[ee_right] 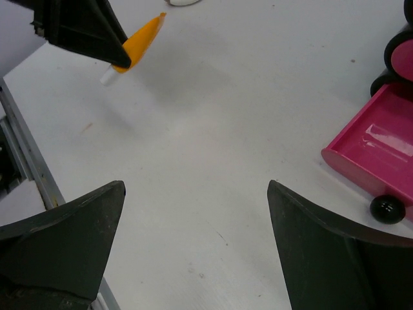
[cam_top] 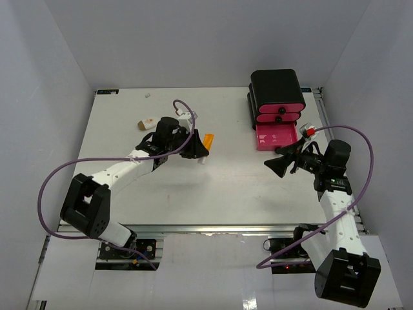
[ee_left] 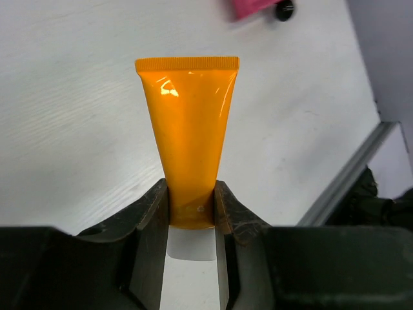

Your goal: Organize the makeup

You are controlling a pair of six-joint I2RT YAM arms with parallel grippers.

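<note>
My left gripper [cam_top: 200,150] is shut on the orange tube [cam_top: 208,140] near its white cap and holds it well above the table's middle. In the left wrist view the tube [ee_left: 187,123] points away from me, clamped between the fingers [ee_left: 155,219], with the cap [ee_left: 190,242] below the grip. The right wrist view shows the tube [ee_right: 143,40] over its shadow. My right gripper [cam_top: 281,166] is open and empty, in front of the open pink drawer [cam_top: 276,137]. A pale cylinder with a tan end lies at the back left. The black-and-gold tubes are out of view.
The black box with pink drawers [cam_top: 277,90] stands at the back right, its lowest drawer [ee_right: 377,148] pulled out with a black knob [ee_right: 387,208]. A small white scrap [cam_top: 147,94] lies near the back edge. The table's metal rail [ee_left: 348,177] runs along the front.
</note>
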